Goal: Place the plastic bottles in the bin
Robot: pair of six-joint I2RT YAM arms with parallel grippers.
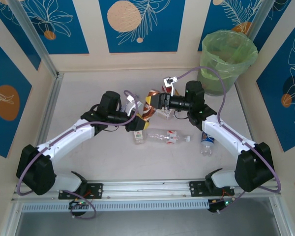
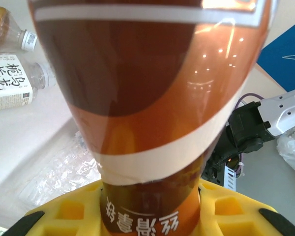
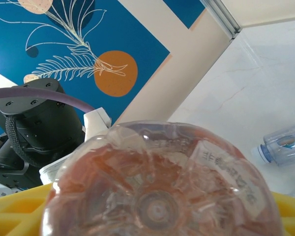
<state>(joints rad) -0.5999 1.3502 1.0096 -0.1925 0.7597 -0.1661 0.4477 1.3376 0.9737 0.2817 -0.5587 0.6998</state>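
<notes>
An amber plastic bottle (image 1: 148, 109) with a white band hangs above the table's middle, between both arms. My left gripper (image 1: 141, 119) is shut on it; in the left wrist view the yellow fingers (image 2: 64, 211) clamp the narrow end of the amber bottle (image 2: 147, 98). My right gripper (image 1: 158, 102) is at the other end: the bottle's clear base (image 3: 157, 187) sits between its yellow fingers (image 3: 19, 211), and the contact is hidden. The bin (image 1: 221, 78), lined with a light green bag, stands at the back right.
A crushed clear bottle (image 1: 169, 136) lies on the table below the grippers, with a white-labelled bottle (image 1: 138, 137) at its left end. A blue-labelled bottle (image 1: 207, 142) lies beside the right arm. Metal rails border the table.
</notes>
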